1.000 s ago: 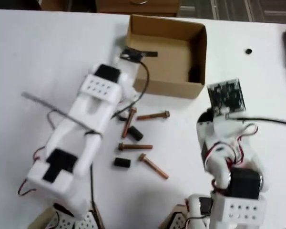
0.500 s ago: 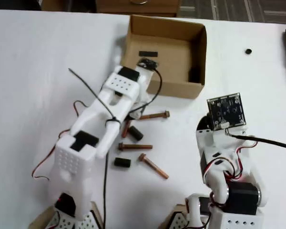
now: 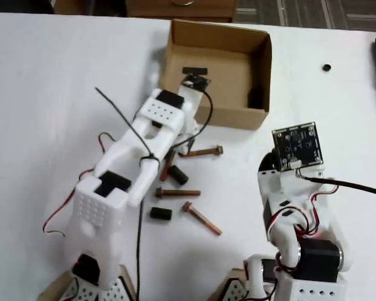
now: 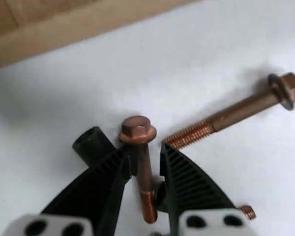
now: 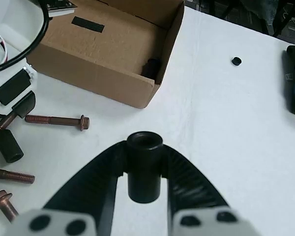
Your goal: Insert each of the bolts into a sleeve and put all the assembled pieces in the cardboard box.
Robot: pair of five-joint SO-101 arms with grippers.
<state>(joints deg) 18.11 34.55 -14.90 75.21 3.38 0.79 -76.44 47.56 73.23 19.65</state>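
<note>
Cardboard box [image 3: 229,116] holds one dark piece [image 5: 150,67]; left end effector [image 4: 146,155] is open around bolt [image 4: 138,131], right end effector [image 5: 144,148] pinches sleeve [image 5: 144,172].

Bright, even overhead light casts soft shadows on the table [image 3: 37,75].

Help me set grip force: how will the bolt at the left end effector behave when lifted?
The bolt looks like solid metal, so it is probably stiff and heavy for its size. Its smooth round shaft may pivot in the left end effector. Dropped, it would likely roll in an arc.
</note>
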